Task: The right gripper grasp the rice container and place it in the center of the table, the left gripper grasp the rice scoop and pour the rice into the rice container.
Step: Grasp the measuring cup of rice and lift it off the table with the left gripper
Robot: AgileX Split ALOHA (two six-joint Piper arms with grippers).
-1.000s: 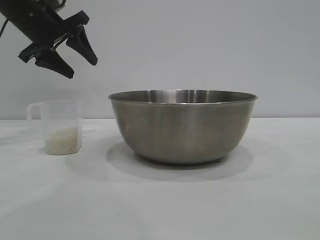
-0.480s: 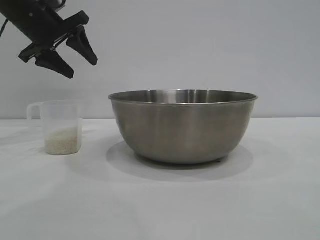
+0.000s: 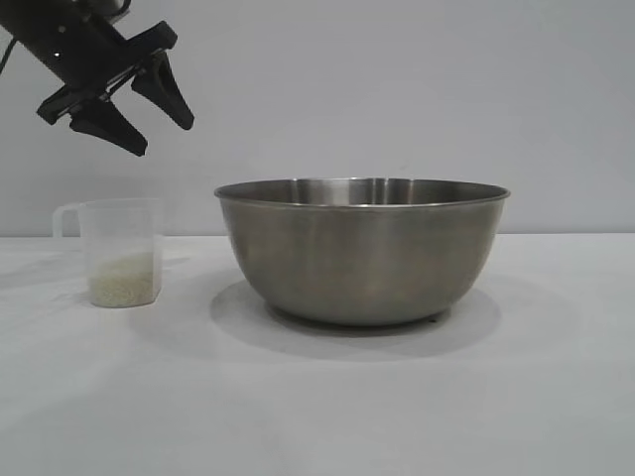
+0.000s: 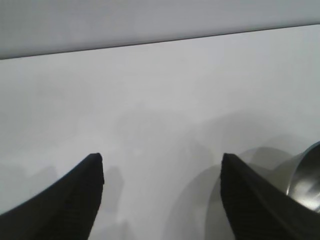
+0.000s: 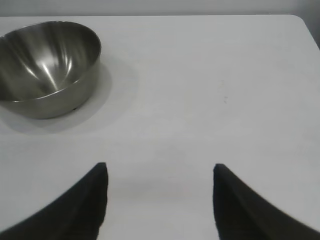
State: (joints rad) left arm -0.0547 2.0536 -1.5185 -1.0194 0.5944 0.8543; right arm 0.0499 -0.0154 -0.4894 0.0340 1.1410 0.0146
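The rice container (image 3: 363, 248), a wide steel bowl, stands on the white table (image 3: 317, 397) near the middle of the exterior view; its inside looks bare in the right wrist view (image 5: 47, 65), and its rim (image 4: 309, 177) edges into the left wrist view. The rice scoop (image 3: 117, 251), a translucent cup with a loop handle, stands upright to the bowl's left with rice (image 3: 124, 279) in its bottom. My left gripper (image 3: 162, 134) hangs open and empty high above the scoop. My right gripper (image 5: 160, 167) is open over bare table, well away from the bowl, and is out of the exterior view.
A pale grey wall (image 3: 397, 89) backs the table. The table's far rounded corner (image 5: 300, 20) shows in the right wrist view. Bare white tabletop lies in front of the bowl and to its right.
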